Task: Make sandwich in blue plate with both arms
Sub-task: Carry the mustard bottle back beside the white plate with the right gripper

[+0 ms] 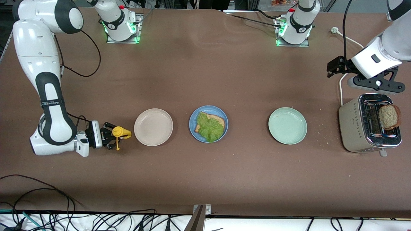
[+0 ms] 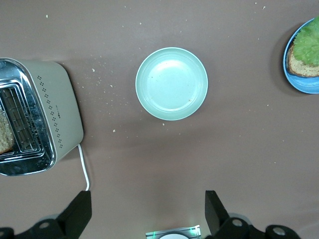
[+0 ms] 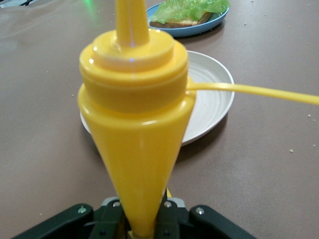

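Brown tabletop throughout: our right gripper clamps a yellow plastic squeeze bottle beside the beige-white plate; we should let go of it here and back the gripper away. Left gripper waits, spread, above the toaster.

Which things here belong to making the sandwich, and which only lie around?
Job: round blue plastic plate, brown bread slice, ruffled green lettuce leaf, toasted slice in toaster, yellow squeeze bottle.
Idle: beige-white plate, mint-green plate.
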Robot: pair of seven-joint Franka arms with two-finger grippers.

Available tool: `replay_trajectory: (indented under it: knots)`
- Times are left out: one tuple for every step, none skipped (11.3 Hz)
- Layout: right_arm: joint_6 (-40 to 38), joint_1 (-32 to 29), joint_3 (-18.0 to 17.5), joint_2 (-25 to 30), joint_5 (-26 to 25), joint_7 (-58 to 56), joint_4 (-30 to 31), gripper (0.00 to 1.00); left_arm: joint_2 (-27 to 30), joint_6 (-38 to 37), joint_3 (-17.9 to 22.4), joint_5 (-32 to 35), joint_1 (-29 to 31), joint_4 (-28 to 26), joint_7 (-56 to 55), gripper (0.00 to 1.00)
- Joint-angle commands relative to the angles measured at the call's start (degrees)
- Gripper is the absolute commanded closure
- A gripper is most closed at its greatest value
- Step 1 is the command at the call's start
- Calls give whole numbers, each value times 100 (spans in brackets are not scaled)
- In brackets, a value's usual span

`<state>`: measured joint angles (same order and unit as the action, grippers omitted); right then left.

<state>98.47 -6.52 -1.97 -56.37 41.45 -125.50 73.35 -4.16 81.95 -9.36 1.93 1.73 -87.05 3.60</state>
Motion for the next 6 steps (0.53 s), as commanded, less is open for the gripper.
replay_trajectory:
  knots:
    - [-29, -95, -66, -137, 83, 26, -155, 0, -24, -38, -30, -35, 29, 101, -17, 0]
    - [-21, -130, -49, -128, 83, 34, -155, 0, -24, -38, -22, -35, 29, 101, -17, 0]
    - [-38, -130, -14, -76, 39, 52, -155, 0, -24, -38, -22, -35, 29, 92, -17, 0]
    - [-82, -139, 108, -49, -5, 156, -155, 0, -24, -38, -22, -35, 29, 92, -17, 0]
    - [-99, -139, 170, -14, -101, 166, -155, 0, -59, -38, -22, -53, 29, 100, -26, 0]
    - [-117, -148, 241, 64, -198, 166, -163, 0, -68, -38, -22, -44, 38, 92, -26, 0]
